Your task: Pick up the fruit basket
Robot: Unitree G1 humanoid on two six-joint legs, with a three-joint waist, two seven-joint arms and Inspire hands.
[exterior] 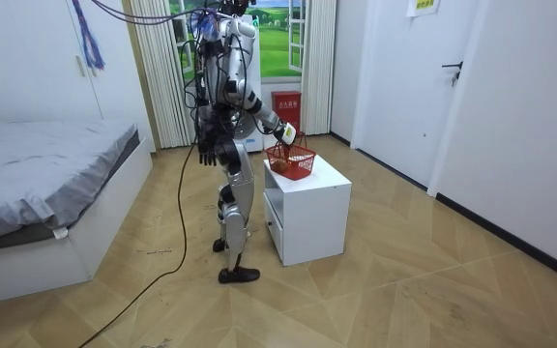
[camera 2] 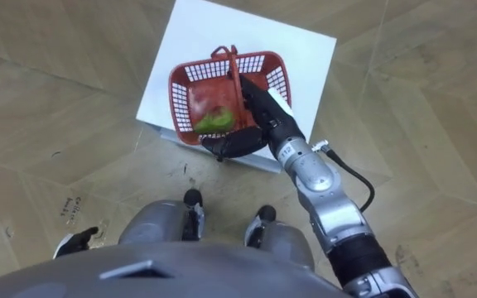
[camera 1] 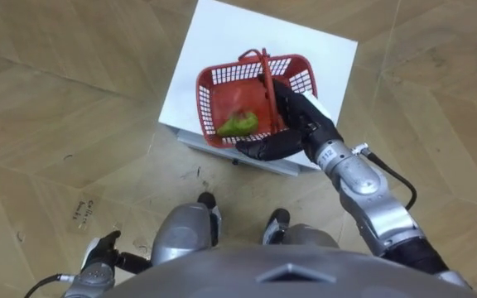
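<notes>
One basket (camera 1: 209,93) of red plastic sits on the near part of a white cabinet (camera 1: 222,33), a boxy piece with a flat, smooth top. The basket is rectangular with rounded corners, its walls an open lattice of small holes, and a thin hoop handle (camera 1: 253,55) stands up over it. Inside lies a green, lumpy fruit (camera 1: 238,124); its top has a red, blurred blush.

The right hand (camera 1: 295,117), black and glossy below a grey metal wrist, reaches over the basket's near right corner. Its fingers (camera 1: 273,89) run nearly straight into the basket just beside the handle, and its thumb (camera 1: 259,150) spreads wide along the outside of the near wall, so the hand is not clenched on anything.

The left hand (camera 1: 98,261) hangs at the robot's side, fingers loose. The robot stands upright against the cabinet's front on a floor (camera 1: 56,99) of wood-grain boards.
</notes>
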